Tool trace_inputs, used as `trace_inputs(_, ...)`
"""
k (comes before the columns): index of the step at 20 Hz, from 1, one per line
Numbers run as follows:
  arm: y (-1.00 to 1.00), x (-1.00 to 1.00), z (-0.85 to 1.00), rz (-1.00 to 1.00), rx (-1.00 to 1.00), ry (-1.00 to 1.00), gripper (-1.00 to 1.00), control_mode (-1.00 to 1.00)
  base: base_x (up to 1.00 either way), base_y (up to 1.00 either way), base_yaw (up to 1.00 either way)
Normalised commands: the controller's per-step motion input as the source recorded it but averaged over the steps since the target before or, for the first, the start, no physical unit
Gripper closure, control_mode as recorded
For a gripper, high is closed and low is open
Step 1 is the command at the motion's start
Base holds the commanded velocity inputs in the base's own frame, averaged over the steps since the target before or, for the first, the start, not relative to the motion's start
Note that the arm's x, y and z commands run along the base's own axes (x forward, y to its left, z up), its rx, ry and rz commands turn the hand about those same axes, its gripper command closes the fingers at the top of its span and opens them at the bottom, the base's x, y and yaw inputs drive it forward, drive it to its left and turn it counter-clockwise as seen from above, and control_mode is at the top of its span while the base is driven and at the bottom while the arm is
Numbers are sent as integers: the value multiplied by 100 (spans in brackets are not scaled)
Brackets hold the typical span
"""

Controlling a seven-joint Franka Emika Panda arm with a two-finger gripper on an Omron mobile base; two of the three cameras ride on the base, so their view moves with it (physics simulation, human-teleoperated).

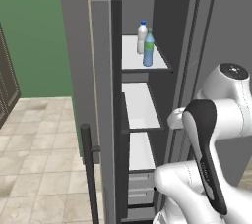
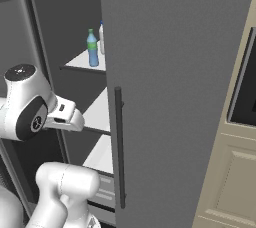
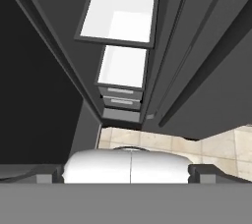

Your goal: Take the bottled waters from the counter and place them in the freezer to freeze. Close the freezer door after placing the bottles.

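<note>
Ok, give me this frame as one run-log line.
bottled waters: both upright on top freezer shelf | freezer door: open | pincer: empty, wide open, aimed down at grey drawers | left: close door

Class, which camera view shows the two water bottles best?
The left base view: both bottled waters stand in full on the freezer's top shelf. In the right base view the plain grey door partly hides the white one; the hand view looks at lower shelves.
</note>
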Motion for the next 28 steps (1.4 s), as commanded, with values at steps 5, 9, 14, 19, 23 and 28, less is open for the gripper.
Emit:
trace_inputs(5,0,0,-6,0,0,1,-100,-100,0,0,0)
trace_inputs(9,0,0,0,0,0,0,-100,-100,0,0,0)
trace_inputs(14,0,0,0,0,0,0,-100,-100,0,0,0)
trace_inputs(19,0,-18,0,0,0,0,-100,100,-8,0,0)
trace_inputs(23,0,0,0,0,0,0,-100,100,-45,0,0)
trace_inputs(28,0,0,0,0,0,0,-100,100,-49,0,0)
